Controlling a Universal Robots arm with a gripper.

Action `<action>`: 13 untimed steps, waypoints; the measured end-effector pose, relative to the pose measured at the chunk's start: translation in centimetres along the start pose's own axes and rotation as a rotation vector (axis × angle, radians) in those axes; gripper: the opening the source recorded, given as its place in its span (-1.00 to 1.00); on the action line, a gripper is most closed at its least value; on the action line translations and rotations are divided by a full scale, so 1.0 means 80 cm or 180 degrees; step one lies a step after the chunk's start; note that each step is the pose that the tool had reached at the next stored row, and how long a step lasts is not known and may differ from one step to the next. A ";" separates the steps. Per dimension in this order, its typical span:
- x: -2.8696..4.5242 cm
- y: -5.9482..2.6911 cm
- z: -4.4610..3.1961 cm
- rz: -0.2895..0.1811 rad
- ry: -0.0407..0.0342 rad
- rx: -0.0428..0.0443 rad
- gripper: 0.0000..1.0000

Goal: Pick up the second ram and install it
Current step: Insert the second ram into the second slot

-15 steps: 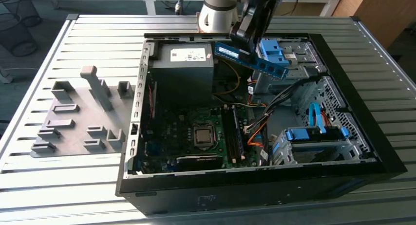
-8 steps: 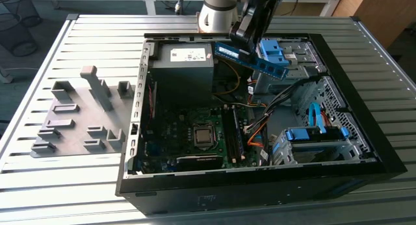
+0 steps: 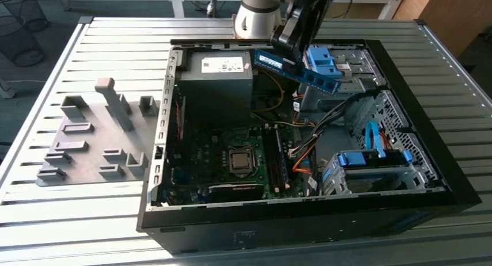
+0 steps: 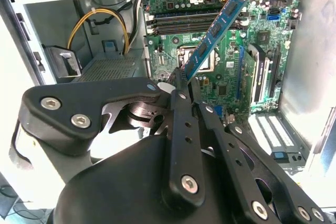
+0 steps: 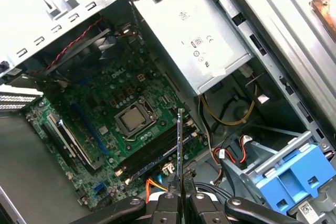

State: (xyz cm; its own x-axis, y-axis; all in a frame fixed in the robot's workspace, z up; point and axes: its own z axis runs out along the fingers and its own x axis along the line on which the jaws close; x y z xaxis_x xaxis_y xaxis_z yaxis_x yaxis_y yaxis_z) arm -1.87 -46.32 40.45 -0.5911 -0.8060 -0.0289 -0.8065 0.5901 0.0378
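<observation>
Your claw [image 5: 181, 199] pinches the second ram [image 4: 218, 27] near its middle above the motherboard [image 5: 105, 124]; tilted, it could snag loose cables [image 3: 307, 145].

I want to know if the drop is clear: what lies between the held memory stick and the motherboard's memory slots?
Nothing: in the second wrist view the memory stick, clamped in the gripper, hangs over the slots with open air between.
</observation>
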 end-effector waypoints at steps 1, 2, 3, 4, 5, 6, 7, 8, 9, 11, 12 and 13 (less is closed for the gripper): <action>0.0000 0.000 0.0000 0.0005 0.0000 0.0000 -0.72; 0.0000 0.000 0.0000 0.0009 0.0000 0.0000 -0.72; 0.0000 0.000 0.0000 0.0014 -0.0001 0.0000 -0.72; 0.0000 0.000 0.0000 0.0020 -0.0001 0.0000 -0.72; 0.0000 0.000 0.0000 0.0026 -0.0001 0.0001 -0.72; 0.0000 0.000 0.0000 0.0033 -0.0001 0.0001 -0.72; 0.0000 0.000 0.0001 0.0039 -0.0001 0.0001 -0.72; 0.0000 0.000 0.0001 0.0045 -0.0002 0.0001 -0.72; 0.0000 0.000 0.0001 0.0052 -0.0002 0.0001 -0.72; 0.0000 0.000 0.0001 0.0069 -0.0003 0.0002 -0.72; 0.0000 0.000 0.0001 0.0088 -0.0003 0.0002 -0.72; 0.0000 0.000 0.0002 0.0097 -0.0004 0.0003 -0.72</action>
State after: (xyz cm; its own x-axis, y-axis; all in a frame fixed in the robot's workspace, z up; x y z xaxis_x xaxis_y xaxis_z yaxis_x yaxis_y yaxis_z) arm -1.87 -46.32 40.44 -0.6154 -0.7877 -0.0290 -0.7881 0.6143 0.0379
